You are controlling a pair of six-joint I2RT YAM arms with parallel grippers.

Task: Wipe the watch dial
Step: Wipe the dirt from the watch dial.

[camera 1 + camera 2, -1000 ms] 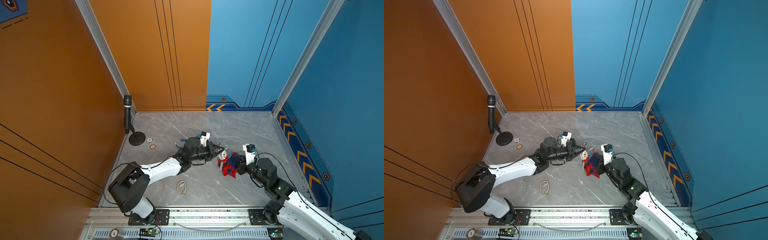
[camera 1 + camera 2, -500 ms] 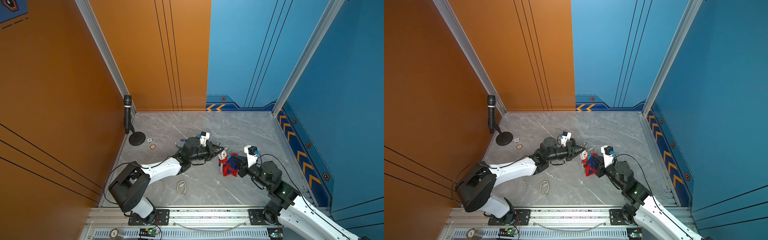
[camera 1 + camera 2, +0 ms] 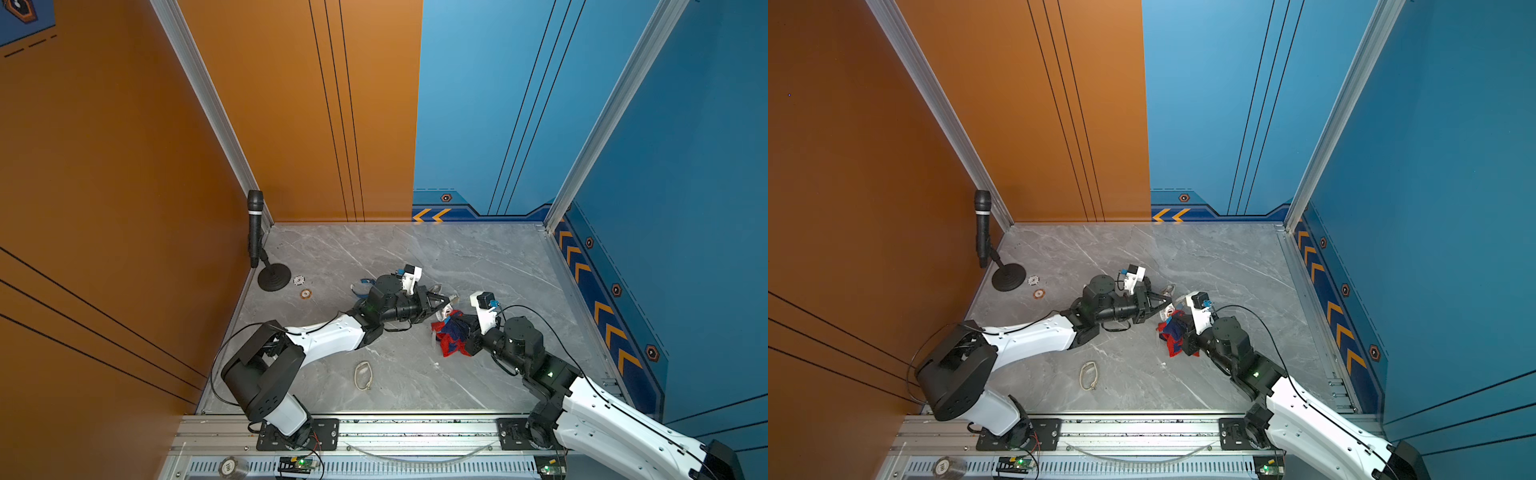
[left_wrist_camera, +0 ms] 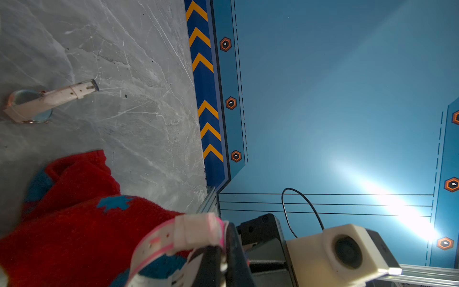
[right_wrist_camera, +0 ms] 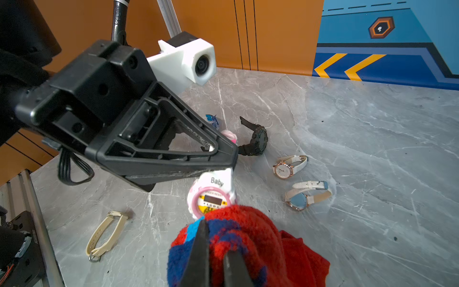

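Note:
A pink-and-white child's watch (image 5: 211,196) marked "Baby" hangs dial-up well above the table. My left gripper (image 5: 229,164) is shut on its strap (image 4: 188,231). The dial (image 5: 211,200) is yellow with a pink ring. A red-and-blue fleece cloth (image 5: 250,238) presses on the dial's near edge and covers part of it. My right gripper (image 5: 216,258) is shut on that cloth. In both top views the watch (image 3: 446,309) (image 3: 1169,309) sits between the two grippers at mid-table, with the cloth (image 3: 451,336) (image 3: 1173,334) bunched over the right gripper's fingers.
Loose watches lie behind: a black one (image 5: 258,139), a white-strapped rose-gold one (image 5: 283,170) and a blue-dialled one (image 5: 298,200). A beige strap (image 3: 363,375) lies near the front rail. A microphone on its stand (image 3: 255,232) and two chips (image 3: 306,294) sit at the left wall.
My right wrist swung a little to the right and then back left with the cloth against the watch. The left arm and the watch stayed put.

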